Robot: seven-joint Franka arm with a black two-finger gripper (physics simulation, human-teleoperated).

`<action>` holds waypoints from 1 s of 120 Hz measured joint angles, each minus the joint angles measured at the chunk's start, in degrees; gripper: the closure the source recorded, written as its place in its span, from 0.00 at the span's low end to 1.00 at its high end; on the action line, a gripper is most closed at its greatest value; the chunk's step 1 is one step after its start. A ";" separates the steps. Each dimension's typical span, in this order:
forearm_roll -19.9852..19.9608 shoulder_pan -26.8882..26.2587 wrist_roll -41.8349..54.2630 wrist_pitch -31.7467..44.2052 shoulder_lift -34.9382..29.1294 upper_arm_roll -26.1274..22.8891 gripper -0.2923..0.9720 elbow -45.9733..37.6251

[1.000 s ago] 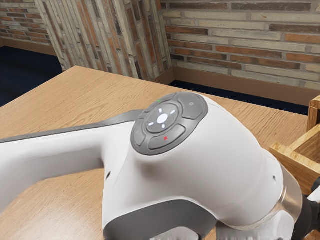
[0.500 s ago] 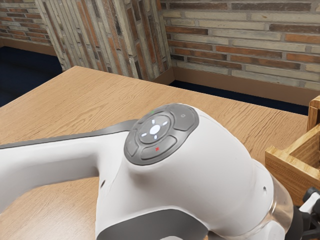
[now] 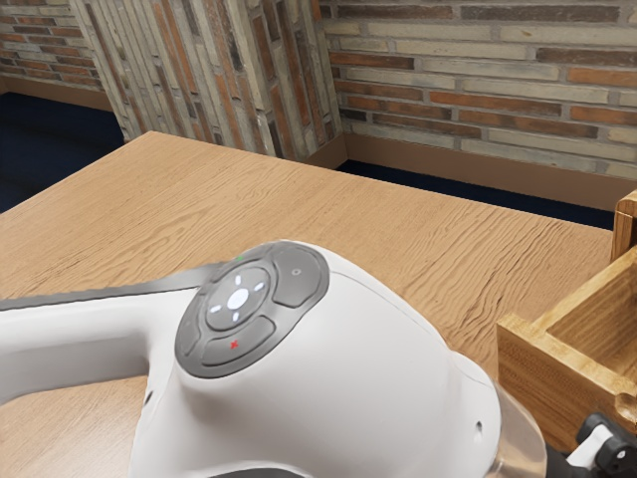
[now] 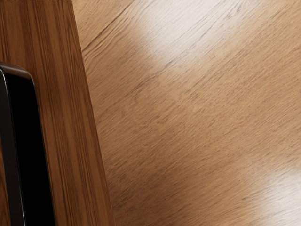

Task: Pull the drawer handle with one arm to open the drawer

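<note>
The wooden drawer (image 3: 557,363) stands pulled out of its cabinet (image 3: 627,224) at the exterior view's right, its open inside visible. My white arm (image 3: 328,388) stretches across the foreground toward it. A black part of my gripper (image 3: 609,450) shows at the lower right corner, just in front of the drawer's front panel; its tips are hidden. In the wrist view the drawer front (image 4: 61,117) runs close beside the hand, with the black handle (image 4: 23,150) along it.
The drawer unit stands on a wide wooden table (image 3: 299,199), whose bare top extends to the exterior view's left and back. Brick walls (image 3: 478,70) and a dark floor lie beyond the table's far edge.
My arm has drawn back toward the exterior view's left and lower. The drawer has slid out with it, its front corner now farther left and more of its inside exposed.
</note>
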 joint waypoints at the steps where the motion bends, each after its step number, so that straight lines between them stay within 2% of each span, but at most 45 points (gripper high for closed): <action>1: 0.00 -0.05 -0.03 0.00 -0.08 0.00 0.23 -0.08; 56: 0.22 -1.22 -1.40 0.01 -1.40 0.00 0.23 -1.70; 80: 0.85 -2.98 -1.83 -0.02 -4.12 -0.08 0.23 -1.50; 94: 3.39 -4.50 -2.41 -0.22 -6.24 -0.43 0.23 -0.57; 102: 5.66 -4.75 -3.80 -2.46 -6.66 -0.62 0.23 3.37; 111: 8.10 -1.43 -7.56 -9.76 -6.48 -0.72 0.23 10.80; 120: 9.24 8.02 -12.49 -20.42 -4.93 -2.54 0.23 19.70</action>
